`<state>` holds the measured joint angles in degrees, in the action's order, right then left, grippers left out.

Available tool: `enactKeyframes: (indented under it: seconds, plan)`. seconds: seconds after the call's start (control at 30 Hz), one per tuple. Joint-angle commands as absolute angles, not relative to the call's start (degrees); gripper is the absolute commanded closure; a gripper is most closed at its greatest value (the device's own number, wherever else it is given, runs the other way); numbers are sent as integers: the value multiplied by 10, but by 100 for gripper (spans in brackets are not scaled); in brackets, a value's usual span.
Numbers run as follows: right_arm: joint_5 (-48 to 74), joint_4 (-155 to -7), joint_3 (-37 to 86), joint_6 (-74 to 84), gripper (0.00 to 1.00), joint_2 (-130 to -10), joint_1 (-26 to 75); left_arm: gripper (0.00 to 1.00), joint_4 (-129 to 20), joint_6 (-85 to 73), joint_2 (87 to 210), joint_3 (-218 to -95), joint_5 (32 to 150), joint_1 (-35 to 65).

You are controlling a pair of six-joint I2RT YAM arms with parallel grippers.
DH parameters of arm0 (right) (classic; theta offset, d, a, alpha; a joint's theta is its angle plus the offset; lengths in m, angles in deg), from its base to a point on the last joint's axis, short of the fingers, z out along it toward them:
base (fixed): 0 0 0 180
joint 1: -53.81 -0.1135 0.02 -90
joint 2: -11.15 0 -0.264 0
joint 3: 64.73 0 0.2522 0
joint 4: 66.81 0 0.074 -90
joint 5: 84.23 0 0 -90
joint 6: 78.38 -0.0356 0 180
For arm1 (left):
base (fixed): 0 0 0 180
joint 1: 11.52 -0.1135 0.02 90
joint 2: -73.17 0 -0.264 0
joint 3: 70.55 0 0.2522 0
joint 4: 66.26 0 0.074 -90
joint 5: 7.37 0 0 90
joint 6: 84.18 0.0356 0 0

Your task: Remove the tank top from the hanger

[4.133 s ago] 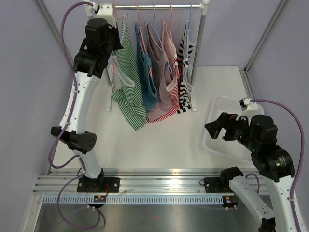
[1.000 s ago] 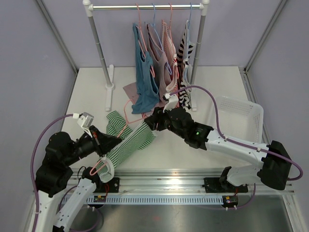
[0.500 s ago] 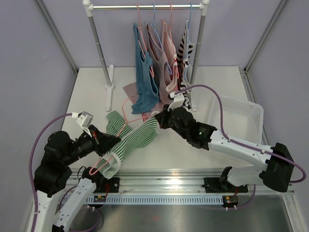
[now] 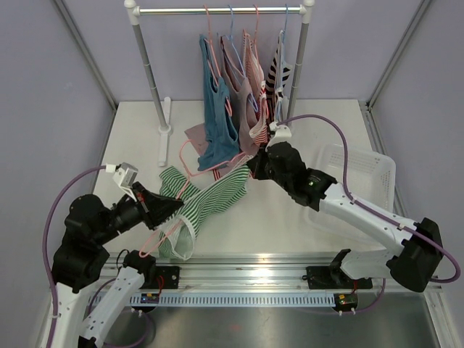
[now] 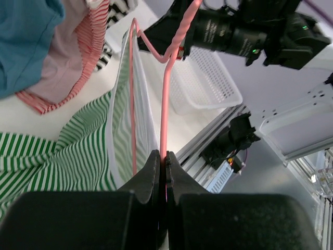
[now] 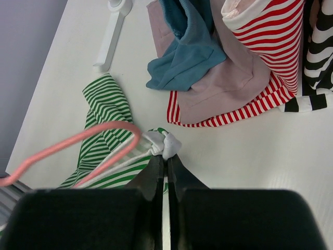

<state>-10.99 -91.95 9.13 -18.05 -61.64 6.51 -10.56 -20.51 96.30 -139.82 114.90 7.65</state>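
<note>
A green-and-white striped tank top is stretched low over the table between my two grippers. It is threaded on a pink hanger. My left gripper is shut on the hanger's thin pink wire, which rises straight out of the closed jaws. The striped cloth hangs off that wire to the left. My right gripper is shut on a bunched white edge of the tank top. The hanger's pink loop curves just left of it.
The clothes rack at the back holds several more tops, whose hems hang over the table just beyond my right gripper. A white basket stands at the right. The rack's foot lies at back left.
The right gripper has shut on the tank top's edge and drawn it to the right and back, stretching the cloth. The left gripper stays shut on the hanger and has brought it down from the rack.
</note>
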Motion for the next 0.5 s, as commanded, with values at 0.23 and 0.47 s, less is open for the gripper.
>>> enactKeyframes:
  seconds: [0.23,0.47]
  plan:
    - [44,-938,113,-150,100,-551,151,100,-373,-298,949,-1385,1204,78]
    - [254,-965,225,-149,100,-484,150,100,-619,-307,1054,-1416,1153,78]
